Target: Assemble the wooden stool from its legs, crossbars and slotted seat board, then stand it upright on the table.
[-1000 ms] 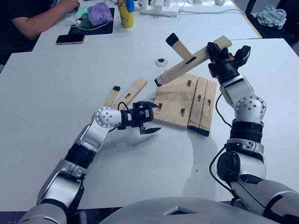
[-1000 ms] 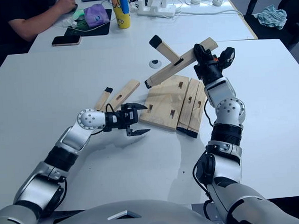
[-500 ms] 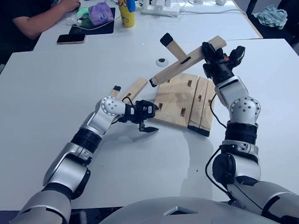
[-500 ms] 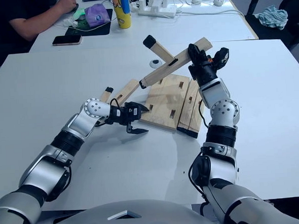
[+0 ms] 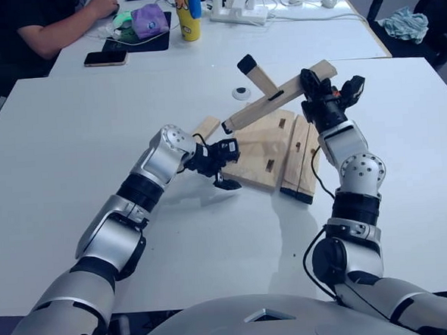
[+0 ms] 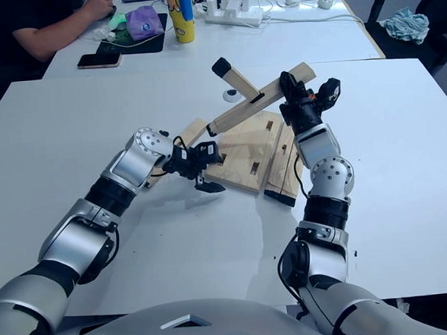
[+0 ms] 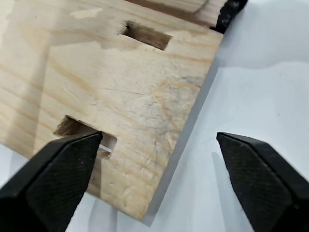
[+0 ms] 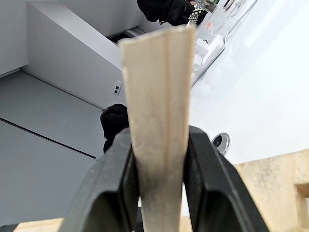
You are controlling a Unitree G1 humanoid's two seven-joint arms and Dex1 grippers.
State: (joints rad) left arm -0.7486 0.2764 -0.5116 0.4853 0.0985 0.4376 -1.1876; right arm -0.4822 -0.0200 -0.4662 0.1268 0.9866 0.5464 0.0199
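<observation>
1. Left eye view: the left arm reaches across the table (image 5: 69, 124). The left gripper (image 5: 227, 166) has its fingers apart at the left edge of the board (image 5: 264, 142), which lies flat. The raised right gripper (image 5: 313, 82) is clamped on a tilted leg (image 5: 265, 104) above the board's far side, with a crossbar (image 5: 257, 73) through it. Bare table lies left and near.
2. Right eye view: the left gripper (image 6: 204, 169) has turned, staying at the board's edge. The held leg has shifted slightly left.
3. Left wrist view: one finger (image 7: 53, 179) is over a slot, the other (image 7: 260, 169) over the table, so they straddle the board's edge.
4. Right wrist view: both pads (image 8: 116, 183) press the leg (image 8: 159, 96).
</observation>
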